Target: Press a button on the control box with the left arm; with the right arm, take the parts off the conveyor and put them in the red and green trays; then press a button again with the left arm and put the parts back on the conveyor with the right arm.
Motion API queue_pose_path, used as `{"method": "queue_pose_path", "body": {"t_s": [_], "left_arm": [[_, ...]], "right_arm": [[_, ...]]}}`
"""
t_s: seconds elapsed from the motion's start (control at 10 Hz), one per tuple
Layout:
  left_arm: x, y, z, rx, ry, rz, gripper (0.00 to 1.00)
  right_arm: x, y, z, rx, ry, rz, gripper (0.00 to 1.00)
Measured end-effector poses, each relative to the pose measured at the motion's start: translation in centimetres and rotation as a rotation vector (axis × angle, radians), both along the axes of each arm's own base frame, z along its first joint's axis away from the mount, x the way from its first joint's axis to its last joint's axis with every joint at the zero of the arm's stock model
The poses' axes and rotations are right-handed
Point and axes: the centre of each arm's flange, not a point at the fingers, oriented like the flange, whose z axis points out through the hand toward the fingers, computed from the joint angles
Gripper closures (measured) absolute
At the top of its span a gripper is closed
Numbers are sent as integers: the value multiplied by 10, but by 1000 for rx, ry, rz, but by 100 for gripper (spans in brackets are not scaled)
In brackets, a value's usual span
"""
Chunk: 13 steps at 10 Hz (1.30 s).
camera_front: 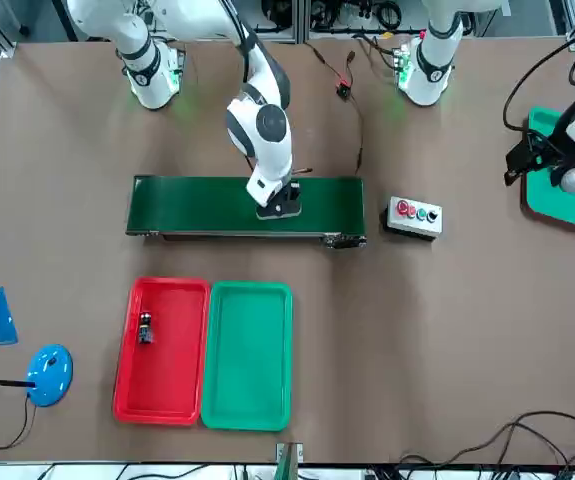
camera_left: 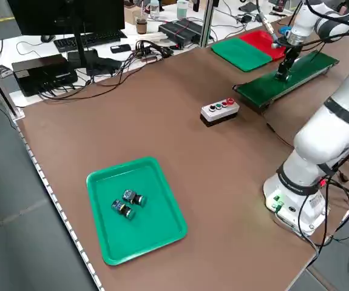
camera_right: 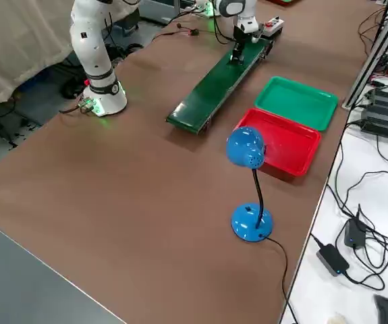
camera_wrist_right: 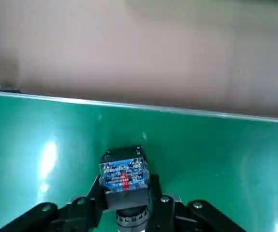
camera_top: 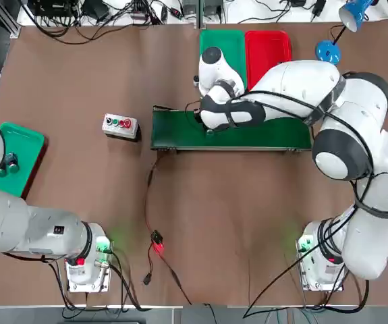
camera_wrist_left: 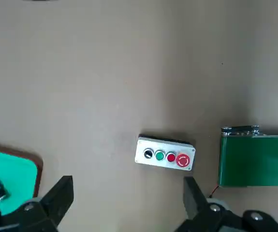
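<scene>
My right gripper point(camera_front: 282, 205) is down on the dark-green conveyor point(camera_front: 197, 205), near its middle. In the right wrist view its fingers point(camera_wrist_right: 88, 205) are shut on a small part point(camera_wrist_right: 123, 174) with a blue label that stands on the belt point(camera_wrist_right: 226, 154); the cap colour is hidden. Another part point(camera_front: 145, 327) lies in the red tray point(camera_front: 172, 380), and the green tray point(camera_front: 250, 360) beside it holds nothing. My left gripper point(camera_wrist_left: 128, 183) hangs open above the table, apart from the control box point(camera_wrist_left: 165, 155), which sits by the conveyor's end point(camera_top: 120, 125).
A lone green tray point(camera_left: 135, 209) holding two small parts point(camera_left: 127, 203) lies at the table's left edge, under my left arm. A blue desk lamp point(camera_front: 27, 365) stands beside the red tray. A thin cable with a red clip point(camera_top: 156, 243) runs from the conveyor toward the bases.
</scene>
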Motion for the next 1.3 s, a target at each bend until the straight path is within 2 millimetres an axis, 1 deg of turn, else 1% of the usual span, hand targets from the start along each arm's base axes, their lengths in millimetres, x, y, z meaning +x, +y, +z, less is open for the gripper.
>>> {"method": "queue_pose_path", "body": {"t_s": [0.1,0.2,0.3,0.4,0.5,0.6,0.7,0.8,0.9,1.1,1.3], "left_arm": [[0,0,0,0,0,1,0],[0,1,0,0,0,1,0],[0,1,0,0,0,1,0],[0,1,0,0,0,1,0],[0,1,0,0,1,2,0],[0,1,0,0,1,2,0],[0,1,-1,0,1,2,0],[0,1,-1,0,1,2,0],[0,1,-1,0,1,2,0],[0,1,-1,0,1,2,0],[0,1,-1,0,1,1,0]], "right_arm": [[17,-6,11,8,-12,-24,59],[45,-18,30,22,-28,-64,59],[76,-39,47,39,-49,-105,59],[104,-63,56,49,-66,-139,59],[128,-86,56,50,-74,-168,59],[147,-101,48,43,-81,-192,59],[164,-112,40,43,-101,-210,59],[179,-119,33,59,-133,-225,59],[191,-122,25,78,-174,-230,59],[205,-131,3,106,-238,-238,59],[214,-148,-17,58,-267,-216,59]]}}
